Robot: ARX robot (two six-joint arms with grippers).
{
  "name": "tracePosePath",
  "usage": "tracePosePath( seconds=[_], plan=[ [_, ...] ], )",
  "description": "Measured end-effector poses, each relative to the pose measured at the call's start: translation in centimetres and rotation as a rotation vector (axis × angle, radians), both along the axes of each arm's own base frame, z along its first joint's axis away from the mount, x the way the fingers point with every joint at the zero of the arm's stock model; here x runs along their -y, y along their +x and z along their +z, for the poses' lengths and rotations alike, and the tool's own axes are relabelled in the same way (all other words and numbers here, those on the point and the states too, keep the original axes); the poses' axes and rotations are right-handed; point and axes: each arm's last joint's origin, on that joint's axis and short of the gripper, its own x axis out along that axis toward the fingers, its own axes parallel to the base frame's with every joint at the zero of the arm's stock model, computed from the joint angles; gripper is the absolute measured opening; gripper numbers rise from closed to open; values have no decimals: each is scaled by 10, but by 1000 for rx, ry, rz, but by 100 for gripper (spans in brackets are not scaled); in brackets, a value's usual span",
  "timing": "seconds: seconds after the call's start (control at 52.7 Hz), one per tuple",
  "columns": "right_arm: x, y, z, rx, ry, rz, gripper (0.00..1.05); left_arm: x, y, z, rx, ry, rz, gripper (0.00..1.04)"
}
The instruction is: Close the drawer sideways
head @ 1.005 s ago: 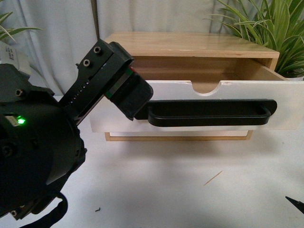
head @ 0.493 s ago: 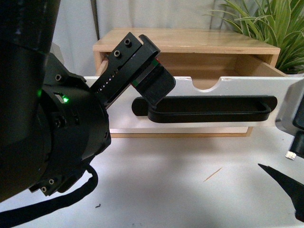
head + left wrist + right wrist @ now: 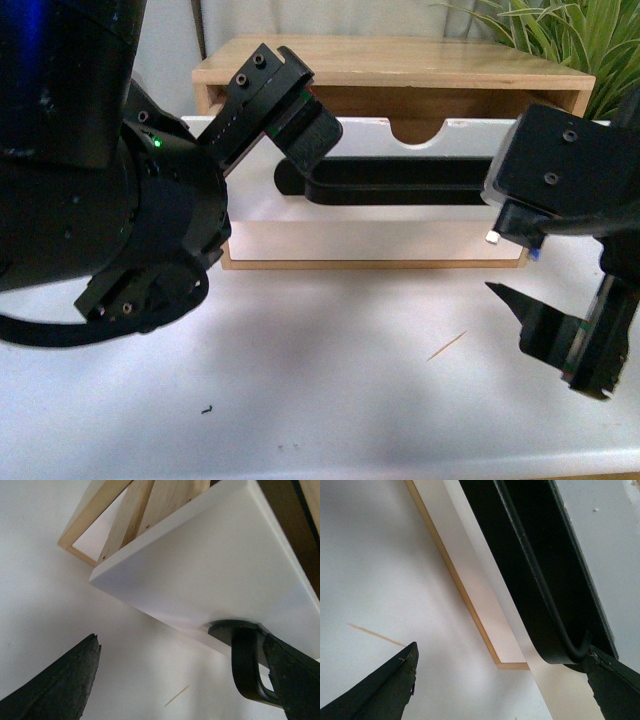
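Here, one drawer, one bar handle; left gripper and right gripper, two, both released

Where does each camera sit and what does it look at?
Front: on the robot's body, facing the drawer; left arm and right arm show.
Left wrist: on the left arm, facing the drawer's left corner and handle end; open left gripper frames it.
Right wrist: on the right arm, facing the handle's other end; open right gripper frames it.
Shared: all three see the handle and the thin stick.
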Motion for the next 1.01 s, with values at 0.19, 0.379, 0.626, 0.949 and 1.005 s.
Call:
tracePosePath(
  seconds=[0.19,0.379,0.626,0.949,1.005],
  plan=[
    [-8,36,2,10,2,-40,96,-2,34,3,-4,8,-17,99],
    [-15,78,4,22,10,-84,96,-5,71,5,-3,16,-25,99],
    [-17,91,-1,9,7,-105,96,-11,90,6,-17,27,-20,99],
    [-3,66,10,-4,69,-74,96,-27,64,15,29,45,47,99],
    [4,50,15,-10,88,-73,96,-32,50,19,42,51,58,99]
  ],
)
